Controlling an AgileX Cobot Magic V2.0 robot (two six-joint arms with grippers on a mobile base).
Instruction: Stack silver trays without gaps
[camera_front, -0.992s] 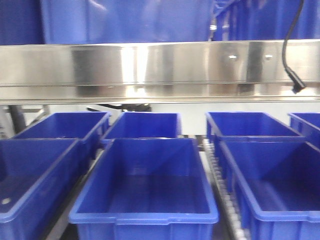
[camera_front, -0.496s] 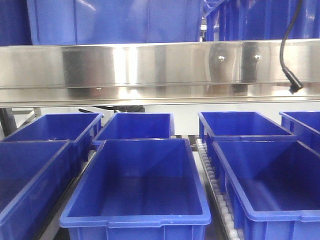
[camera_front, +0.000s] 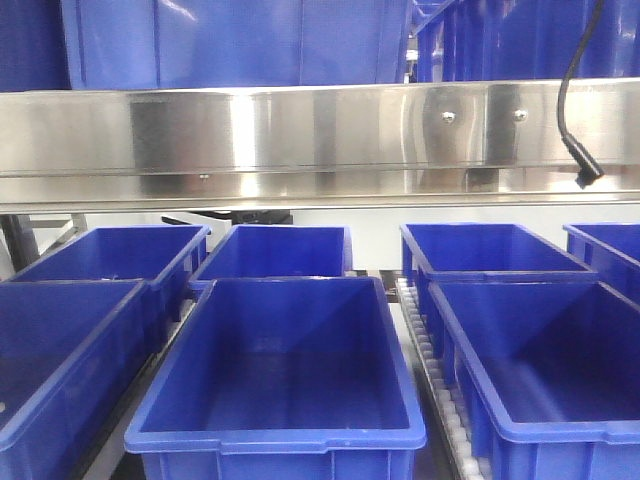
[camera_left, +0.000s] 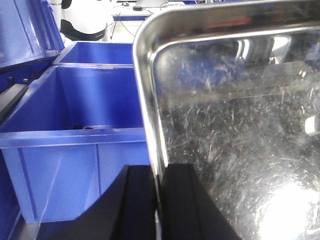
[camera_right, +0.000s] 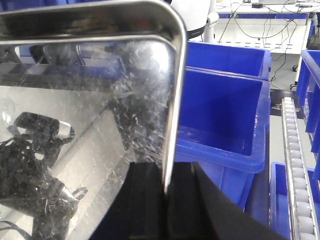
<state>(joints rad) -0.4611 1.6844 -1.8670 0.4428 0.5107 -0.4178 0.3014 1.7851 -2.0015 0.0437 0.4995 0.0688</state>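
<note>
At the left wrist, the left gripper (camera_left: 159, 175) has its two black fingers (camera_left: 134, 205) drawn close, clamped on the thin left rim of a tray (camera_left: 230, 130). The rim runs down into the narrow slot between them. The tray is silver and heavily scratched, rounded corner uppermost, and fills the right of that view. A blue bin (camera_left: 75, 110) stands beyond its left edge.

At the right wrist, the right gripper (camera_right: 167, 175) is likewise nearly closed, fingers (camera_right: 145, 200) pinching the right rim of a tray (camera_right: 90, 90). Whether both arms hold one tray cannot be told. A bin (camera_right: 220, 115) and a roller track (camera_right: 296, 150) lie to its right.

Front view: a steel beam (camera_front: 300, 130) spans above rows of bins (camera_front: 275, 370), and a black cable (camera_front: 570, 110) hangs at the right
</note>
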